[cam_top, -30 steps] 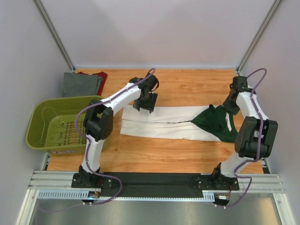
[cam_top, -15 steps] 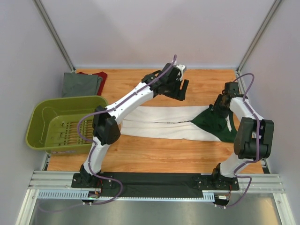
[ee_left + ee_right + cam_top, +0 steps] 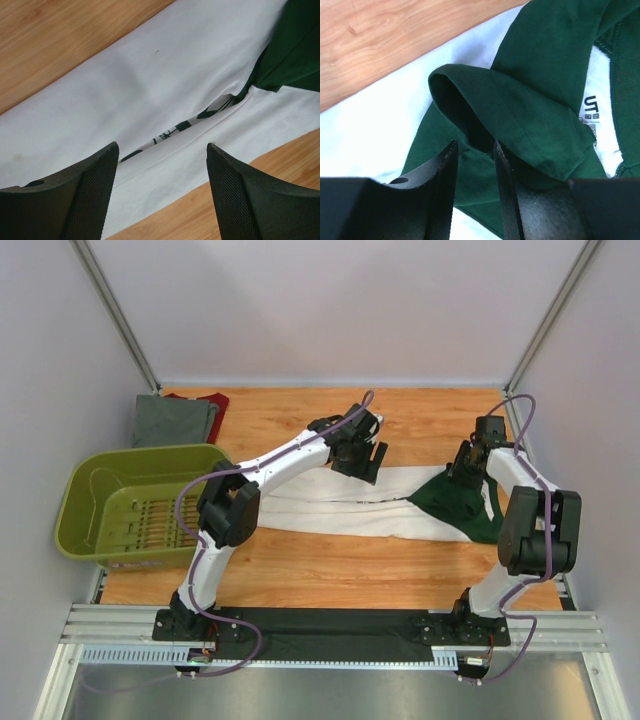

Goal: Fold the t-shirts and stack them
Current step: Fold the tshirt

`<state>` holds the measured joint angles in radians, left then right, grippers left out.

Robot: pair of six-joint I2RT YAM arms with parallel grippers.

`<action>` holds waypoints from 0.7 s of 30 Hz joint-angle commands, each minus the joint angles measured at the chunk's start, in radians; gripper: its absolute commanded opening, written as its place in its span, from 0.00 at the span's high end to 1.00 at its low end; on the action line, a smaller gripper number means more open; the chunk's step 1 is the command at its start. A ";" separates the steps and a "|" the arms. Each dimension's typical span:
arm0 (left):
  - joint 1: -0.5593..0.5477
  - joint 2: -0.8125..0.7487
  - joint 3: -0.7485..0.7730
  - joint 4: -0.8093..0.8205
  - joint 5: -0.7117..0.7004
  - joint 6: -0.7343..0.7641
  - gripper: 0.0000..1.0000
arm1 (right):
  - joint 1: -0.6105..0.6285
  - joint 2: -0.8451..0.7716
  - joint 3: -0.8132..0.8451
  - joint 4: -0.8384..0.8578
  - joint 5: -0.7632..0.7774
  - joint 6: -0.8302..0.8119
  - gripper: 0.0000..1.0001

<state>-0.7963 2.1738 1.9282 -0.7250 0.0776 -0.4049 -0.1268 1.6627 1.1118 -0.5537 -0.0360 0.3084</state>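
Left end effector (image 3: 162,150) wide open, empty, over white t-shirt (image 3: 150,85) mid-frame. Right end effector (image 3: 475,145) nearly closed at green fold (image 3: 520,120); grip unclear.

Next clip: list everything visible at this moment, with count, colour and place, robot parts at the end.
white t-shirt: one, white with dark green collar and shoulder part, folded into a long strip across the table's middle.
grey t-shirt: one, grey, folded, far left corner.
dark red t-shirt: one, dark red, showing at the grey one's far right edge.
basket: one, olive green, at the table's left edge.
table: one, light wood.
left pincer: one, black, open, above the shirt's white part.
right pincer: one, black, jaws narrowly apart at a dark green fold; grip unclear.
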 commanded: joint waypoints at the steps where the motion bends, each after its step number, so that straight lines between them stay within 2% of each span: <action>1: -0.001 -0.057 0.003 0.007 -0.021 0.015 0.22 | 0.021 0.012 0.025 0.006 -0.002 -0.045 0.62; 7: -0.001 -0.054 0.000 0.004 -0.024 0.035 0.22 | 0.027 -0.001 -0.017 0.011 -0.004 -0.060 0.61; 9: 0.002 -0.051 0.000 0.001 -0.022 0.046 0.22 | 0.029 0.018 -0.015 0.011 -0.019 -0.058 0.66; 14: 0.002 -0.048 -0.003 -0.028 -0.048 0.063 0.22 | 0.044 0.039 -0.001 -0.029 0.083 -0.080 0.67; 16: 0.002 -0.049 -0.011 -0.030 -0.053 0.067 0.22 | 0.044 0.039 0.005 -0.037 0.097 -0.086 0.72; 19: 0.003 -0.048 -0.017 -0.033 -0.052 0.067 0.22 | 0.044 0.046 0.016 -0.032 0.091 -0.092 0.84; 20: 0.003 -0.048 -0.017 -0.033 -0.053 0.069 0.22 | 0.044 0.057 0.023 -0.034 0.090 -0.089 0.99; 21: 0.005 -0.048 -0.015 -0.036 -0.053 0.071 0.22 | 0.044 0.061 0.031 -0.034 0.084 -0.088 1.00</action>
<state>-0.7959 2.1731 1.9156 -0.7471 0.0357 -0.3603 -0.0860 1.7023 1.1065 -0.5907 0.0261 0.2329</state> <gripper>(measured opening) 0.776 0.035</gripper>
